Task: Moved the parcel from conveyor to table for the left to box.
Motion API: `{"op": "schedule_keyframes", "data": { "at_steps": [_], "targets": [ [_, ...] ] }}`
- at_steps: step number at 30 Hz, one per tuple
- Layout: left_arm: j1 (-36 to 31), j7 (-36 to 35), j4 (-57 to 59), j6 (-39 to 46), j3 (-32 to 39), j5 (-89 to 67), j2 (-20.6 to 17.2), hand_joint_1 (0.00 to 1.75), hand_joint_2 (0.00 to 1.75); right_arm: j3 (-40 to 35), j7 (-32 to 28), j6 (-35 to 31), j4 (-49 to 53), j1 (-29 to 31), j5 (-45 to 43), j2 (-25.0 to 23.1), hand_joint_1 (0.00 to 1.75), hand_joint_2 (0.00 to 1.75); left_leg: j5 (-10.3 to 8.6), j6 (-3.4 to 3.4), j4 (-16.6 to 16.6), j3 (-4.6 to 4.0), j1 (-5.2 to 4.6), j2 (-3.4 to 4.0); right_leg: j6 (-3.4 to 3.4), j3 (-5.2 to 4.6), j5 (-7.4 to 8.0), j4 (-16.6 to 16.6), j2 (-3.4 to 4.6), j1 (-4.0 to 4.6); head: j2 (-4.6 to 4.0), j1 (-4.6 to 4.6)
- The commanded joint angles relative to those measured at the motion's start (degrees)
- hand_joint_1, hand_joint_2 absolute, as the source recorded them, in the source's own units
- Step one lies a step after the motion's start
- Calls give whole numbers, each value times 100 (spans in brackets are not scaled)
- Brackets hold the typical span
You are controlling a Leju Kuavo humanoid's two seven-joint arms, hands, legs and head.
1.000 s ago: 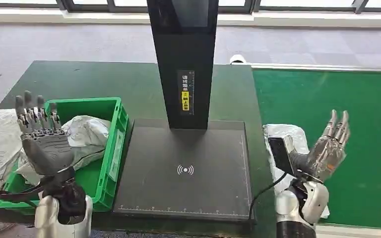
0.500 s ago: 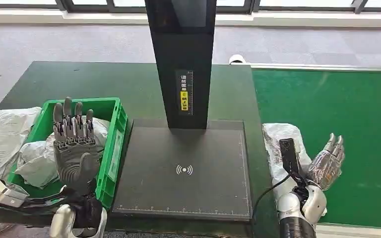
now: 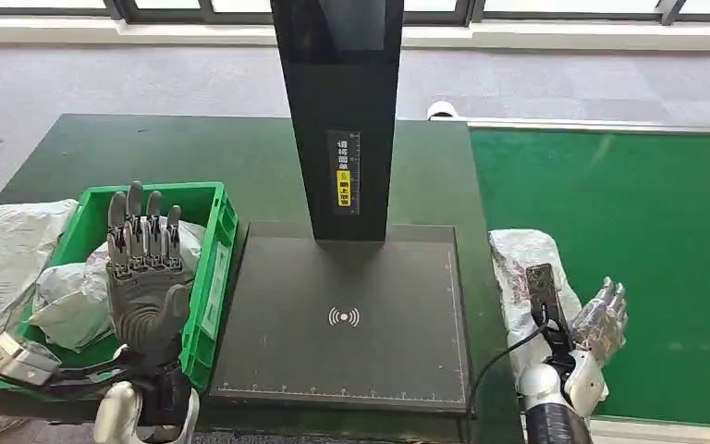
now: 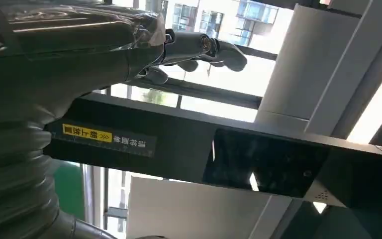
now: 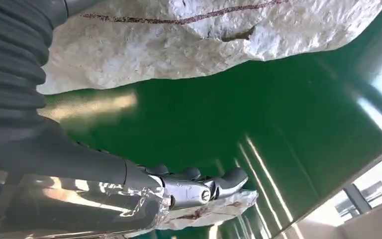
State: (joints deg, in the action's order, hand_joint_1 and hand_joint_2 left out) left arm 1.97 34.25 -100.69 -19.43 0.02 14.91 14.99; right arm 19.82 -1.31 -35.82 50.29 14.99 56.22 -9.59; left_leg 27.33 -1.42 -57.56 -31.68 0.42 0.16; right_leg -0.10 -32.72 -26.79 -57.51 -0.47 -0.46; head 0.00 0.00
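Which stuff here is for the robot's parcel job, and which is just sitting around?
For the job: white parcel on the green conveyor; green box; dark table; left hand; right hand.

Just there: black scanner stand; grey bags beside the box.

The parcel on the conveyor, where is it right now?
In the head view the parcel lies on the right, at the near left edge of the green conveyor, beside the scanner base and just left of the right hand.
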Motion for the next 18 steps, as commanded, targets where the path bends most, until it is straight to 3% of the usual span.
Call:
{"op": "schedule_keyframes", "data": {
  "at_steps": [1,6,14,15,16,18],
  "targets": [
    [-80,-15,212,30,-29,-14,-64,0,175,-214,22,36,-567,239,-33,244,0,175,-6,4,8,4,-1,3,1,3,7,10,7,-1,0,0],
    [-4,-4,159,127,99,-123,-79,0,175,-473,943,1156,-1156,394,216,427,0,175,-3,5,7,7,1,8,2,7,8,11,12,1,0,0],
    [17,22,202,176,84,-224,-70,0,175,-587,1092,1612,-1374,434,215,492,0,175,-5,6,10,7,-2,6,1,7,7,11,9,-2,0,0],
    [19,28,202,170,84,-232,-73,0,175,-622,1077,1712,-1431,449,217,504,112,175,-6,6,14,10,-1,8,1,10,9,15,11,-1,0,0],
    [27,36,196,192,89,-271,-71,0,175,-660,1074,1824,-1513,480,215,518,175,175,-6,6,12,8,-2,5,1,9,8,13,8,-1,0,0],
    [32,39,198,200,89,-294,-72,0,175,-700,1072,1895,-1554,486,226,513,175,175,-7,6,11,7,-1,7,1,7,9,12,10,-1,0,0]
  ]
}}
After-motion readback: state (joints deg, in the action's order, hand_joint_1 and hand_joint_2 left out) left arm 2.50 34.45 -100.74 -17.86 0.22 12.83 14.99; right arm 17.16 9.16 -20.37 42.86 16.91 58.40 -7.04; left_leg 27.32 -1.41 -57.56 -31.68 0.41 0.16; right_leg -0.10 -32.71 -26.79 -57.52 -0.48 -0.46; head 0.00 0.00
